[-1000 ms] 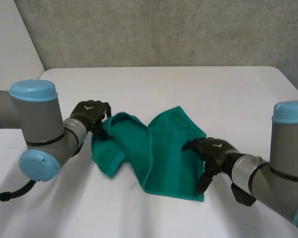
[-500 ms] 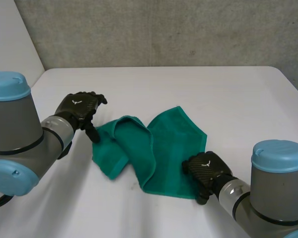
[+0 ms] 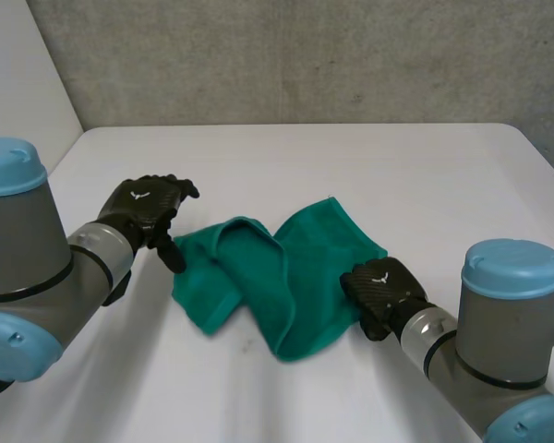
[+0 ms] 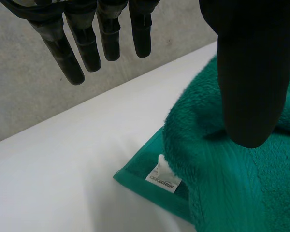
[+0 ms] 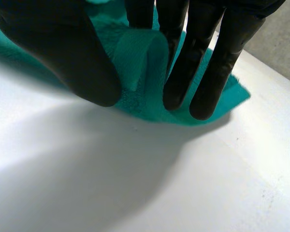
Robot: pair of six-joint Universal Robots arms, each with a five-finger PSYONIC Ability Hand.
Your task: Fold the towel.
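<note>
- Lying rumpled on the table, the towel sits between both hands.
- Left hand is at the towel's left edge, fingers straight, gripping nothing.
- Right hand, at the towel's right edge, pinches a raised fold between thumb and fingers.

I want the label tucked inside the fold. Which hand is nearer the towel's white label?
Left. The left hand hangs open over the white label at the towel's edge; the right hand pinches the opposite edge.
</note>
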